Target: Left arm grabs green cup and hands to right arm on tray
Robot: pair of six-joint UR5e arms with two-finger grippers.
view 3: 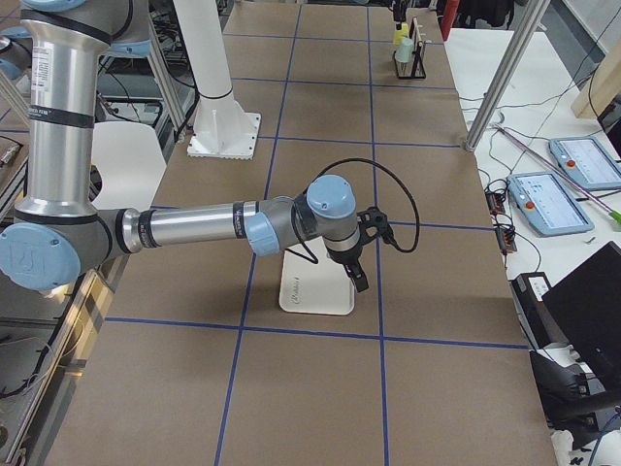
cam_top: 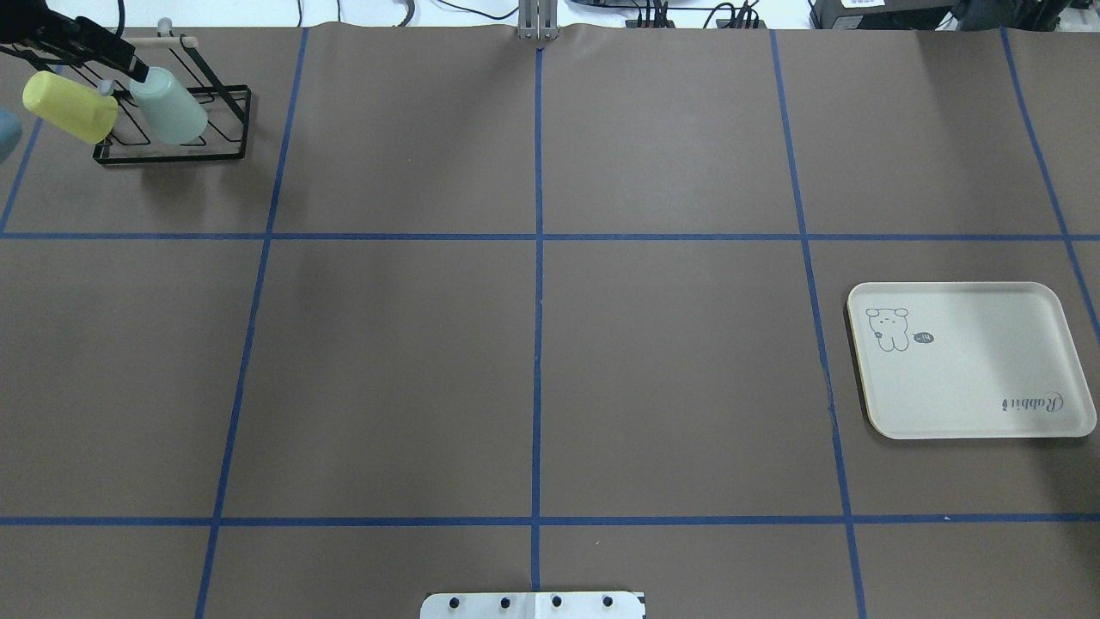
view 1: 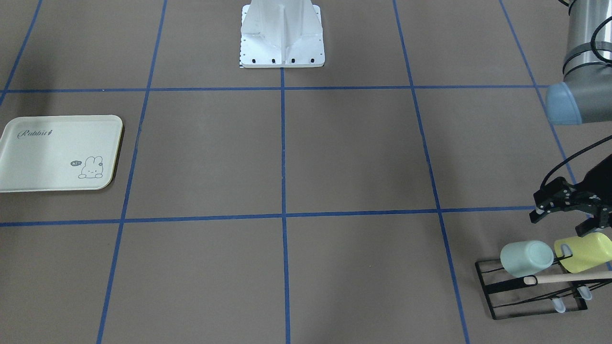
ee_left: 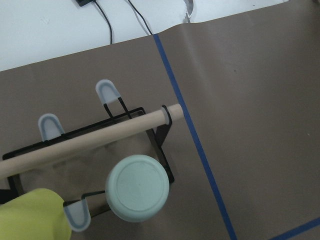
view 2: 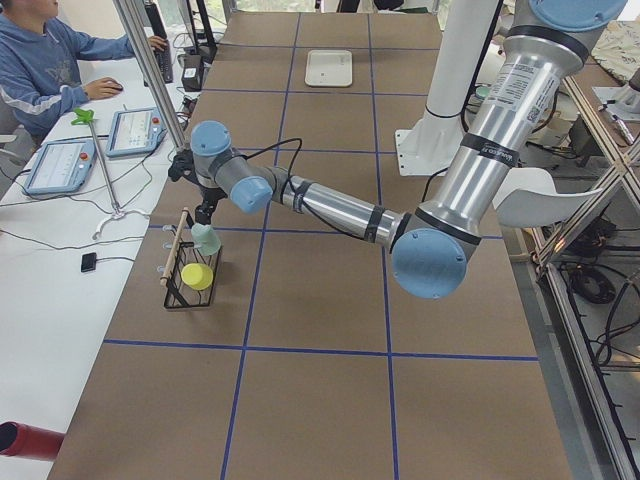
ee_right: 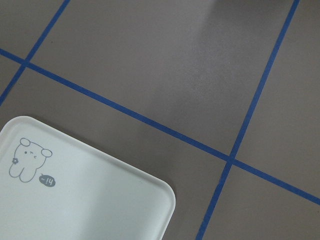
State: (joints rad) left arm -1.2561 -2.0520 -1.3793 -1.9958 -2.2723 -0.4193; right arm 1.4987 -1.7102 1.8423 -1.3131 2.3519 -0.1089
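Green cup (view 1: 526, 258) on rack (view 1: 507, 284), left gripper (view 1: 558, 223) near

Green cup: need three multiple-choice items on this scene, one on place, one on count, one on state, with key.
1. Where is the green cup?
A. On the tray
B. On the black wire rack
C. On the bare table

2. How many cups does the rack hold?
A. One
B. Two
C. Three

3. How does the green cup sit?
A. Upright, mouth up
B. Flat on its side on the table
C. Tipped over a rack prong, base outward

Key:
1 B, the front view shows it perched on the rack's wires.
2 B, only the green cup and the yellow-green cup hang there.
3 C, the left wrist view looks straight at its closed round base.
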